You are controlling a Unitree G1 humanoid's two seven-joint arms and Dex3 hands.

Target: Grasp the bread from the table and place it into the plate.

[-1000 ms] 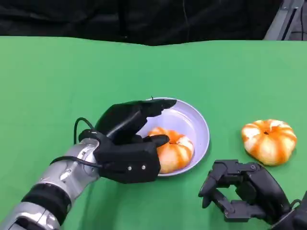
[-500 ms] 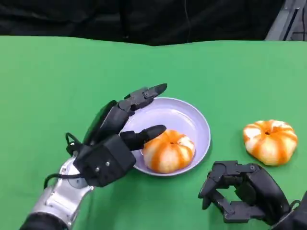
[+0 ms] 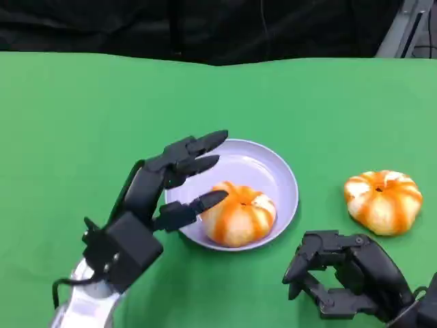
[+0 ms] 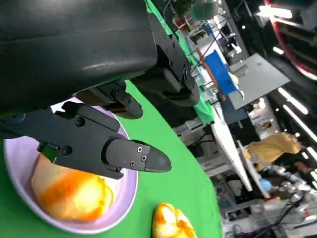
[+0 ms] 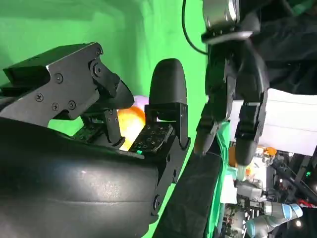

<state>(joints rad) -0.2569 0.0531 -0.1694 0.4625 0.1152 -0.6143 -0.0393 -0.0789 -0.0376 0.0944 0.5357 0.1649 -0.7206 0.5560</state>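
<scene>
Two breads, one plate. First bread point(image 3: 239, 213) sits inside the lavender plate point(image 3: 276, 171), toward its near side. Second bread point(image 3: 382, 200) is on the green table point(image 3: 68, 123), well right of the plate, not touching it. Left hand point(image 3: 160, 188) hovers at the plate's left rim, fingers spread, holding nothing; one fingertip is just beside the plated bread. Right hand point(image 3: 348, 273) is at the near edge, below the second bread, fingers curled in on nothing.
</scene>
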